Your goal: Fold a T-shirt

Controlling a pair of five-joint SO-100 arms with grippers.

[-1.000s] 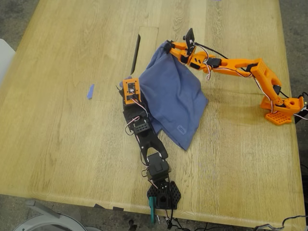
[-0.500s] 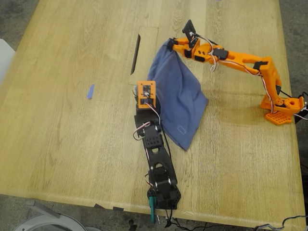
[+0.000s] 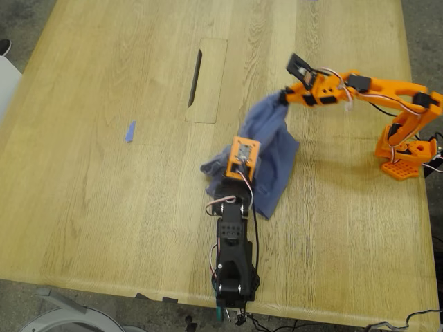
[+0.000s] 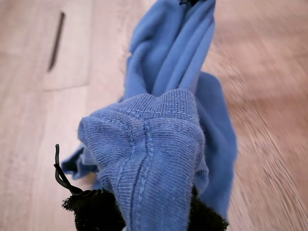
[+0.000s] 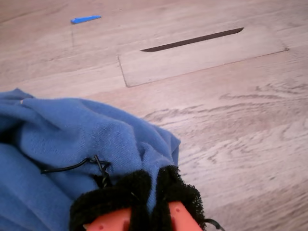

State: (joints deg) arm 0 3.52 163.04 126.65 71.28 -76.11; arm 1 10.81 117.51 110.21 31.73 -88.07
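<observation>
The slate-blue T-shirt [image 3: 273, 149] hangs bunched between my two grippers, right of the table's middle in the exterior view. My first gripper [image 3: 243, 158], on the black arm, is shut on a ribbed, seamed edge of the T-shirt [image 4: 144, 144], with the cloth draped over its black pads [image 4: 96, 211]. My second gripper [image 3: 284, 97], on the orange arm, is shut on the far end of the T-shirt [image 5: 72, 134], its black pads [image 5: 125, 192] pressed together on the fabric. The lower part of the shirt rests on the table. No print shows.
An inset panel with a dark slot [image 3: 196, 77] lies beyond the shirt, toward the exterior view's left. A small blue scrap [image 3: 129, 131] lies further left. The orange arm's base [image 3: 405, 155] stands at the exterior view's right edge, and the black arm's base [image 3: 235, 283] at the near edge.
Both grippers have carried the shirt toward the exterior view's right and nearer. The shirt went from draped wide near the slot to a bunched, partly lifted strip.
</observation>
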